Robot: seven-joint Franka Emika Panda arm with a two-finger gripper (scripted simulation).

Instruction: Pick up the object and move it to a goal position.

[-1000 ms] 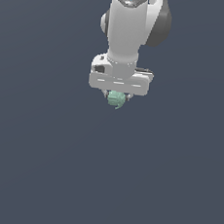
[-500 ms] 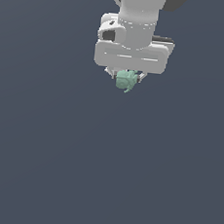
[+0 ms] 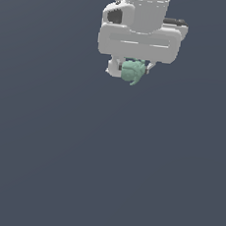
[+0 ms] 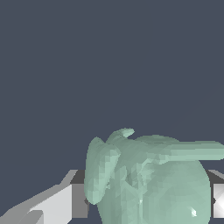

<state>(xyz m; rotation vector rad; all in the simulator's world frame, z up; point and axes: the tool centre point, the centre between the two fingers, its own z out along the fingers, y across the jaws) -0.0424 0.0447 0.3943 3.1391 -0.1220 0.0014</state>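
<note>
Exterior view: a white Panda arm (image 3: 143,12) hangs at the upper edge against a plain dark slate backdrop.
Gripper (image 3: 132,71): pointing down, jaws clenched on the object from both sides.
Object (image 3: 132,71): a pale mint-green lumpy blob, directly beneath the gripper's wide white body, much narrower than that body, its lower part poking out below the fingers.
Wrist view: the object (image 4: 148,179) fills the space between the two fingers (image 4: 52,205), touching them.
</note>
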